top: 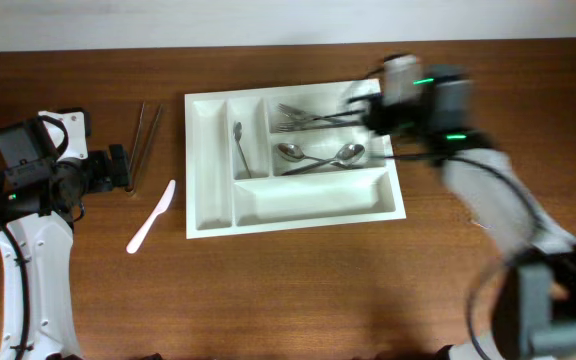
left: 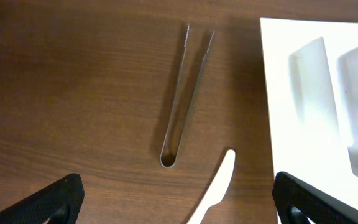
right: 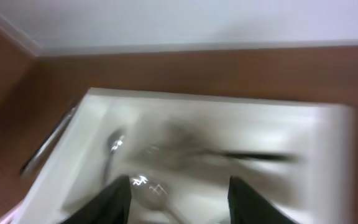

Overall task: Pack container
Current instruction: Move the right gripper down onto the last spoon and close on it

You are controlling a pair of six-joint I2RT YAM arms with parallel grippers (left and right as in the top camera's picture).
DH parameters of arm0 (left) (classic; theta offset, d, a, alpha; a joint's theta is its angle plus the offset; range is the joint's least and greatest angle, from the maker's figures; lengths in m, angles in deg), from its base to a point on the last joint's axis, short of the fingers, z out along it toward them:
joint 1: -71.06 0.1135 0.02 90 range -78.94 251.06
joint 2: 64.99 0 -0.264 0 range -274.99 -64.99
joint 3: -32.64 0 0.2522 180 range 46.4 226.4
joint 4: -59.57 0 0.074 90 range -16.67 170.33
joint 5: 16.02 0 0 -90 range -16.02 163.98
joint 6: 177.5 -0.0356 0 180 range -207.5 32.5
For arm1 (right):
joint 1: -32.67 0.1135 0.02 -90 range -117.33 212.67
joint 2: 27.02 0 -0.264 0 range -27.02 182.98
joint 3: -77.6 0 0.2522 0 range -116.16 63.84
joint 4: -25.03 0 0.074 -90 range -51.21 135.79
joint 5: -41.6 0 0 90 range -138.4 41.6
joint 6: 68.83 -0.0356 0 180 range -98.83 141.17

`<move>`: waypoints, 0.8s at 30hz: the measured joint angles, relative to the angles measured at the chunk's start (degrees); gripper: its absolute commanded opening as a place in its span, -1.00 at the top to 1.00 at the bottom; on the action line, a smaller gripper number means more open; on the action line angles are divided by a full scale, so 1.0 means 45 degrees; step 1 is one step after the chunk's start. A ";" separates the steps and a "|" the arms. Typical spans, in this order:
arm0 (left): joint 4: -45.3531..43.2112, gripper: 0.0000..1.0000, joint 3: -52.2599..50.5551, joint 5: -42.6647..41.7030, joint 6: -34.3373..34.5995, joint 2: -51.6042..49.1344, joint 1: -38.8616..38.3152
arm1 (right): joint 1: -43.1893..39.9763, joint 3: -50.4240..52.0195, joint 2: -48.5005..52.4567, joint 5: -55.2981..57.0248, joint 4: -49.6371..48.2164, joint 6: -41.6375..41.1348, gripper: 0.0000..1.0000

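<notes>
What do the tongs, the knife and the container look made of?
Tongs: metal, likely steel; thin grey strips with a sheen. Knife: probably plastic; opaque matte white. Container: white plastic by its look; smooth, glossy, rounded moulded wells.

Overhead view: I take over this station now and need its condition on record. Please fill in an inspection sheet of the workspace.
Surface: brown wooden table, no spills seen.
Job's things: white container holds forks in its far long compartment, two spoons in the middle one and a small spoon in a narrow one; the other two are empty.
Clutter: metal tongs and a white plastic knife lie left of the container.
Grippers: left gripper open beside the tongs; right gripper open above the forks, blurred.
Cables: black cables along the left arm.
Surroundings: pale wall behind the table.
</notes>
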 measured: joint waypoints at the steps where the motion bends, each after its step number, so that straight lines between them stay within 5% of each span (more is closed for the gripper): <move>1: -0.0005 -0.98 0.0005 0.0005 0.0005 0.0000 0.0000 | -0.0772 -0.0019 -0.0491 -0.0063 0.0418 -0.0044 -0.01; 13: 0.0000 -0.98 0.0005 0.0005 0.0005 0.0000 0.0000 | -0.8072 -0.0015 -0.1642 0.0010 0.8408 -0.1054 -0.11; 24: -0.0005 -0.98 0.0005 0.0005 0.0000 0.0000 0.0000 | -1.1895 0.1569 -0.0806 0.0675 0.9199 -0.1219 -0.14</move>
